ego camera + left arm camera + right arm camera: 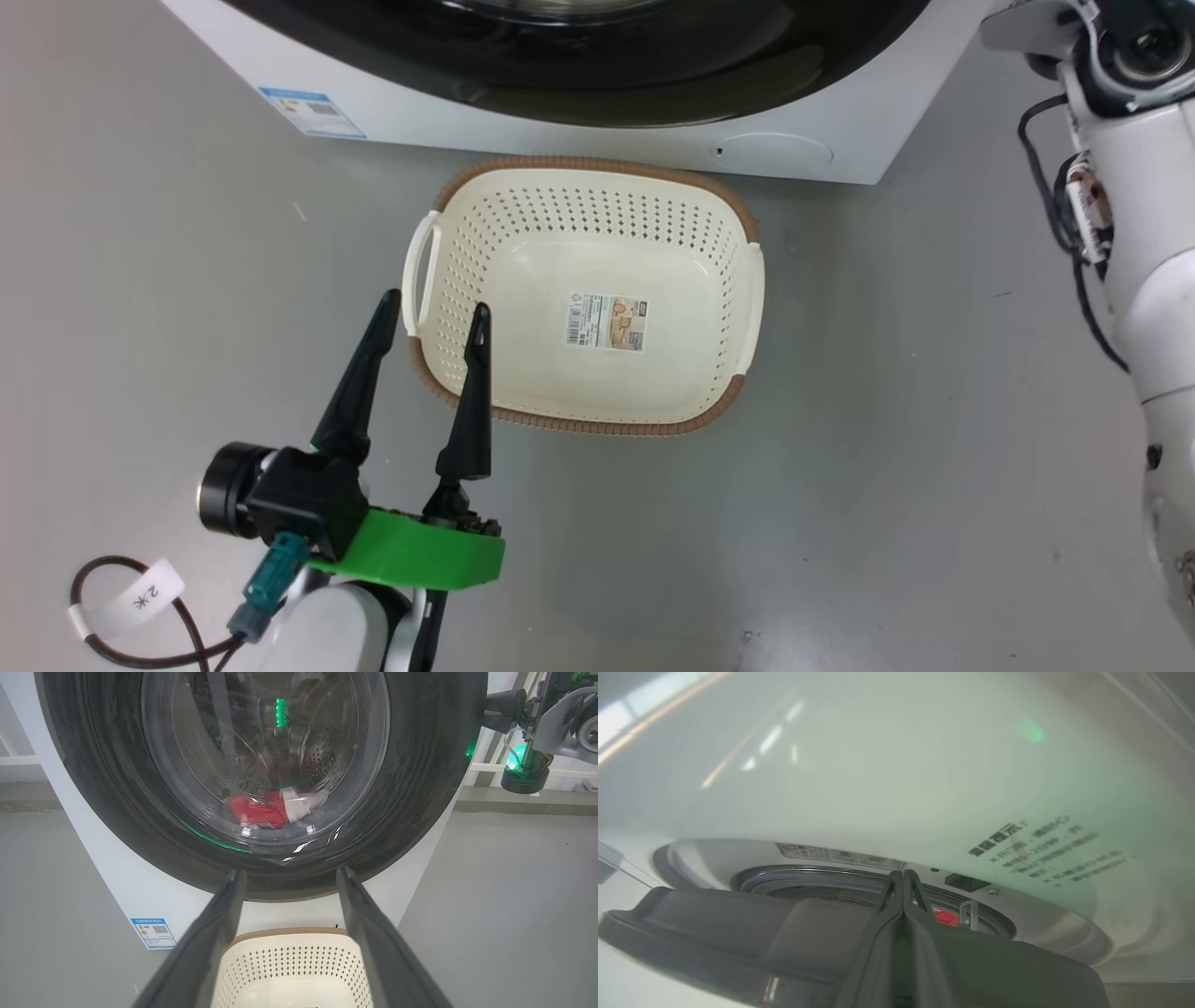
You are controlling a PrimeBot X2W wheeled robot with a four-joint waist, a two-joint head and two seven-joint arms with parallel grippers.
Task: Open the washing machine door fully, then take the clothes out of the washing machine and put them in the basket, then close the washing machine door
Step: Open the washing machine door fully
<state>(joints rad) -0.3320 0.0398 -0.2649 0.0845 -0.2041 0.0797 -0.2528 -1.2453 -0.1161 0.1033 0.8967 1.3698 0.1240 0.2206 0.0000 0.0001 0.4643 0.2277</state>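
Note:
The white washing machine (560, 126) stands at the top of the head view, its black-rimmed door (653, 84) above the basket (597, 166), which sits on the floor holding just its paper label. My left gripper (436, 303) is open over the basket's near-left corner, holding nothing. The left wrist view looks between its fingers (289, 872) at the door (420, 788), with red and white clothes (261, 809) behind the glass. My right gripper (903, 873) is shut, tips over the door's dark edge (738, 924); past the ajar door show the gasket (808, 872) and a red patch of clothes (944, 916).
Grey floor surrounds the basket. My right arm (1139, 233) rises along the head view's right edge beside the machine's corner. A blue label (311, 110) and a round cap (775, 149) sit low on the machine's front. A tagged cable loop (140, 597) hangs by my left wrist.

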